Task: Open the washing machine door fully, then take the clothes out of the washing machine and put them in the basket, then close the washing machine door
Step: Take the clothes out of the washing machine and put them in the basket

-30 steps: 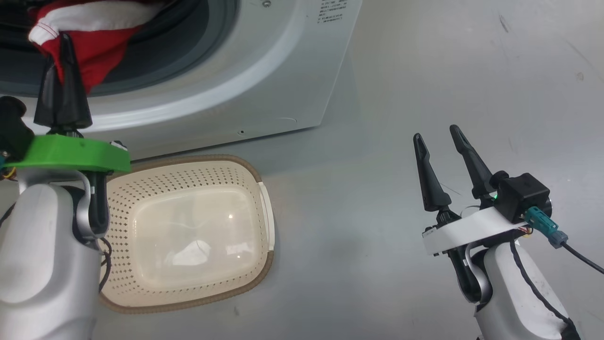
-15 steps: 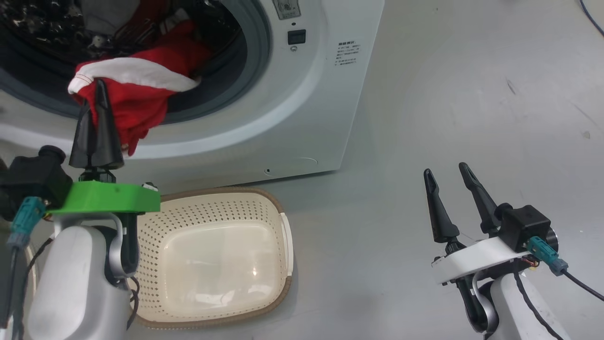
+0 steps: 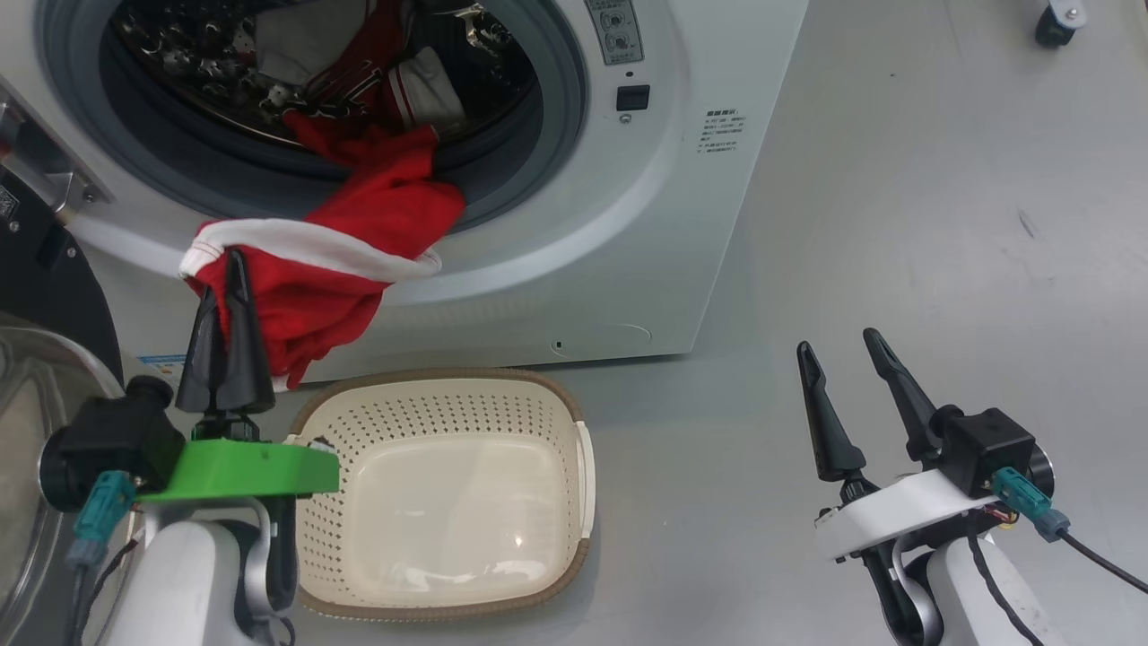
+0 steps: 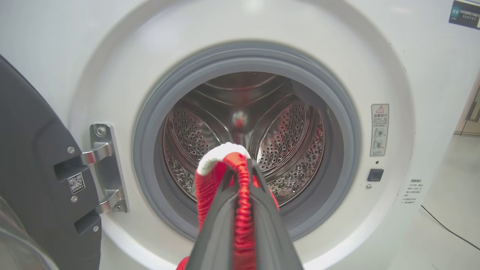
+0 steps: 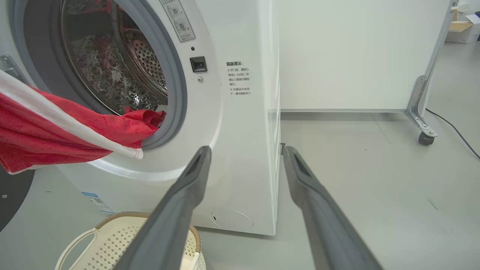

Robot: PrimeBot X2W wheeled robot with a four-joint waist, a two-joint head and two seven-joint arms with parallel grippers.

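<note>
At the drum mouth, left side of the scene: the left end effector (image 3: pixel 226 280) is clamped shut on the white-trimmed hem of the red jersey (image 3: pixel 359 242). The left wrist view shows red fabric pinched between the two fingers. The jersey hangs stretched from the grip, over the grey rubber ring (image 3: pixel 560 108) and back into the steel drum (image 3: pixel 206 63), where its far end lies bunched. The washing machine door (image 3: pixel 54 287) stands swung open at far left, hinge exposed. The basket (image 3: pixel 430 375) sits on the floor (image 3: pixel 897 224) just on the near side of the washing machine (image 3: pixel 646 224), with nothing in it. The right end effector (image 3: pixel 836 339) hovers well apart to the right, fingers spread wide, holding nothing.

Step in hand, as judged: draw the jersey clear of the drum and carry it to the basket.

Notes for doing it well:
- Pull out and up, away from the machine, until the trailing end clears the ring. The fabric may snag on the seal lip.
- Only then swing right over the basket centre, lower so the bulk piles inside the rim, and release.
- A loose tail could drape over the rim or onto the floor. Check before going to the door.
</note>
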